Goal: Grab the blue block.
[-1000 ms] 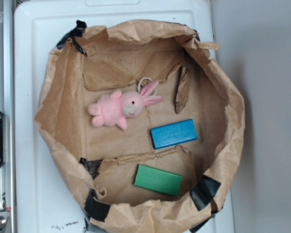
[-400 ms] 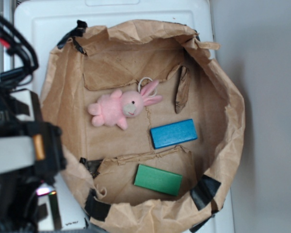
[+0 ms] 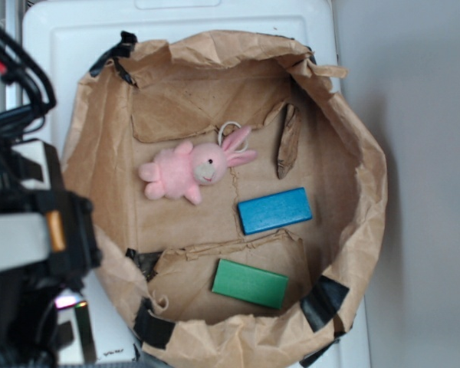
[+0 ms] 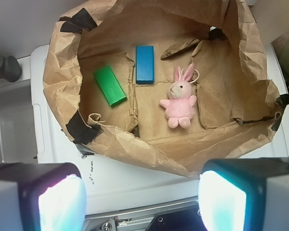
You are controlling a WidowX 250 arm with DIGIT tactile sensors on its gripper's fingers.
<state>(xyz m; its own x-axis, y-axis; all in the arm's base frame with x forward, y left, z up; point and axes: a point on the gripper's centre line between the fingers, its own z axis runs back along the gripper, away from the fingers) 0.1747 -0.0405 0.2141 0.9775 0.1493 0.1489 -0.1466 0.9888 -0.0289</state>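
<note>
A crumpled brown paper bag [image 3: 368,184], its rim rolled down and patched with black tape [image 3: 323,300], sits open on a white plastic lid [image 3: 54,46] and fills the middle of the exterior view. On its creased floor three things lie apart from one another. The pink plush bunny [image 3: 192,169] is left of centre, ears pointing right, with a small ring at its head. The blue block [image 3: 274,211], flat, smooth-faced and rectangular, lies just right of centre, below and to the right of the bunny. The green block [image 3: 250,284], of much the same shape, rests lower down, past a raised paper fold. Nothing covers the blue block; only the bag's standing walls ring it.

From the wrist view the same blue block [image 4: 145,64] sits in the upper middle of the frame, the green block [image 4: 110,85] to its left and the bunny [image 4: 179,98] to its right.

The gripper [image 4: 142,202] shows as two pale, glowing, blurred fingers [image 4: 62,204] at the bottom corners, set wide apart with nothing between them, outside the bag over the lid's near edge. In the exterior view the arm [image 3: 31,230] is a dark, out-of-focus mass at the left edge, possibly overlapping the bag's left rim.
</note>
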